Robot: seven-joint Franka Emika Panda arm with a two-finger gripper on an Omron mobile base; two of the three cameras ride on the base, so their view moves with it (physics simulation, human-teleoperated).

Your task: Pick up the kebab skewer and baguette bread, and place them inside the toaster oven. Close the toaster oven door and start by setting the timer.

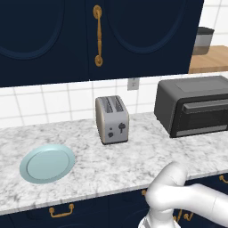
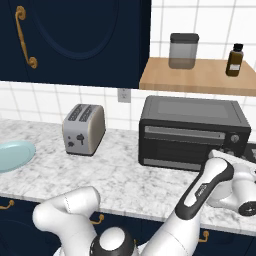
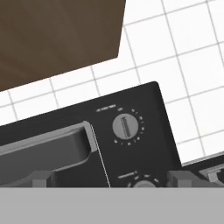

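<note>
Toaster oven (image 2: pixel 194 132) stands on the marble table (image 2: pixel 125 175) against the tiled wall, at the 3 o'clock side of the silver two-slot toaster (image 2: pixel 83 129). We find the toaster oven door (image 2: pixel 182 147) upright and closed against the body, its bar handle (image 2: pixel 184 133) running along the top edge. In the left base view the same appliance (image 1: pixel 193 104) sits at 3 o'clock of the toaster (image 1: pixel 112 119), and a pale blue plate (image 1: pixel 47 162) lies well apart at 8 o'clock of the toaster.

We see the hand (image 2: pixel 245 167) at the oven's front right corner, just beside the knob panel. In the hand view its two dark fingertips (image 3: pixel 41 178) rise at the bottom, spread wide with nothing between them. Ahead of them we note the end of the door handle (image 3: pixel 52 146) at 9 o'clock and a round timer dial (image 3: pixel 126 127) near centre, with the top of a second dial (image 3: pixel 142 183) at 6 o'clock.

Above the oven, a wooden shelf (image 2: pixel 200 76) carries a grey lidded canister (image 2: pixel 183 50) and a dark brown bottle (image 2: pixel 234 60). Navy cupboards (image 1: pixel 89 35) with brass handles hang over the table.

We cannot locate the kebab skewer or the baguette bread from these views.
</note>
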